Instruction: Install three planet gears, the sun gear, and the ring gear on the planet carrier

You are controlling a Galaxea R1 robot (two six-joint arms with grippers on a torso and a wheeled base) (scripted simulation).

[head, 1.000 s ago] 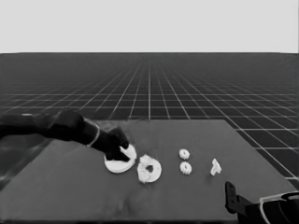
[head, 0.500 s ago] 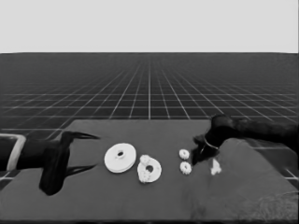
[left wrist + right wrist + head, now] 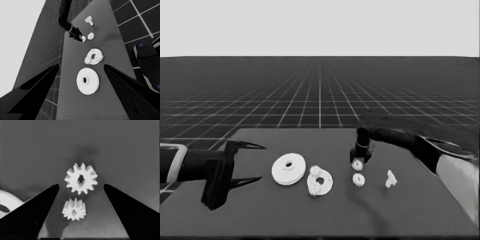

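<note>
Right arm's crept in closer since the earlier look, and now the right gripper (image 3: pixel 360 159) hangs directly over the farther of two loose planet gears (image 3: pixel 358 164), with the nearer gear (image 3: pixel 358 179) just beside it on the table (image 3: pixel 260 215). From the wrist camera the fingers stand wide apart and empty, both gears lying between the two wedges, nothing gripped. The smaller round part (image 3: pixel 320 183) sits left of them, already carrying what look like two gears on its face, touching or nearly touching the larger round part (image 3: pixel 289 168) further left. A thin white piece (image 3: pixel 390 178) stands apart to the right. Over at the left end the left gripper (image 3: pixel 246 162) waits, fingers spread, holding nothing. My read: this is a pick of the next gear. Doing it well means centring on one gear only, since the pair lie close, coming straight down, closing across the teeth evenly, and not nudging the neighbour out of place.
</note>
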